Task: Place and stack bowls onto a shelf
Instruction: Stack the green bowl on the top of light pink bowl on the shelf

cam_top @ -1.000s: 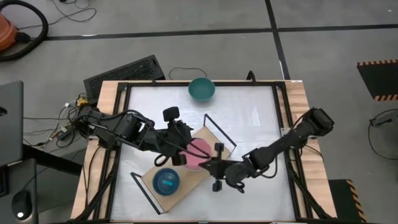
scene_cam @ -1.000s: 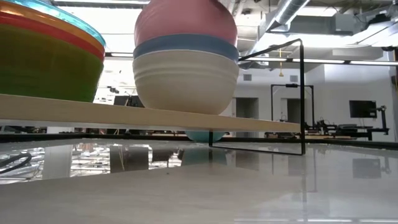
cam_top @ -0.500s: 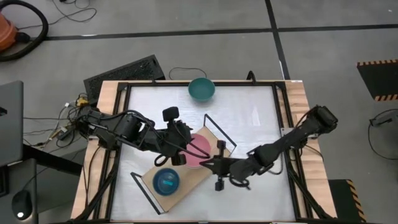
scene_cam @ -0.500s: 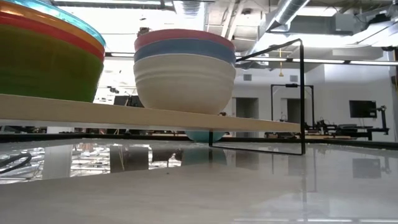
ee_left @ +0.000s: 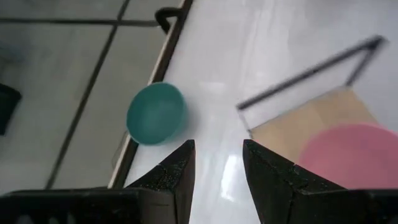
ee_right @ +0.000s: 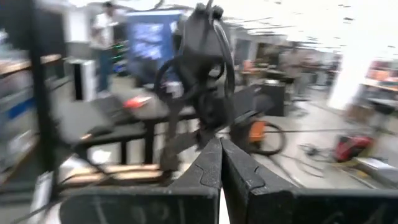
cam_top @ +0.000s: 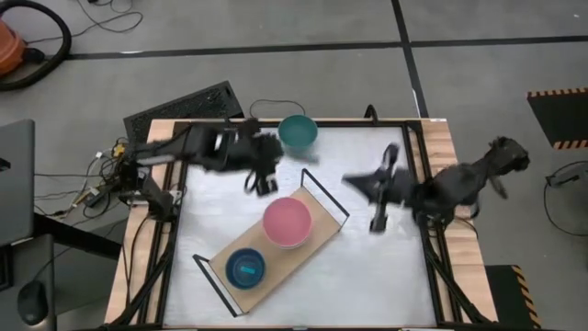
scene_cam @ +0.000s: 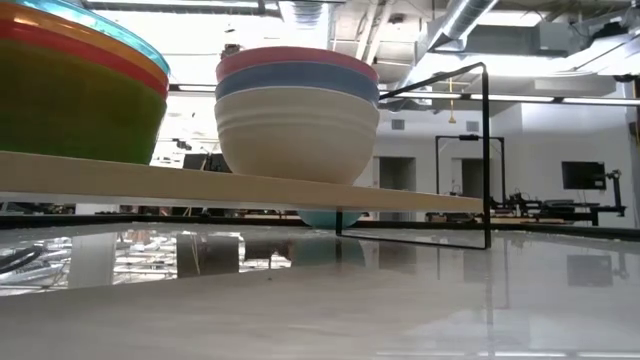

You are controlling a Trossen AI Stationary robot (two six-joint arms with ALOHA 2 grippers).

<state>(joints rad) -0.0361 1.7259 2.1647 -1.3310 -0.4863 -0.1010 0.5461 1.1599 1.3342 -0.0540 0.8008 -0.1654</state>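
The light-wood shelf stands slantwise on the white table. On it a pink bowl sits nested in a blue bowl, which sits in a cream one. A second stack, cyan on top, has lime green at its base. A teal bowl rests on the table at the far edge and also shows in the left wrist view. My left gripper is open and empty, between the teal bowl and the shelf. My right gripper is shut and empty, right of the shelf.
Black wire loop frames rise at both short ends of the shelf. A raised wooden-edged frame runs round the table. Bare white table lies near the front and right of the shelf. My right wrist view looks into the room behind.
The pink bowl has dropped from above the stack and sits nested in the blue bowl. My left gripper has then drawn away from the shelf toward the far edge, near the teal bowl. My right gripper has drawn away toward the table's right edge.
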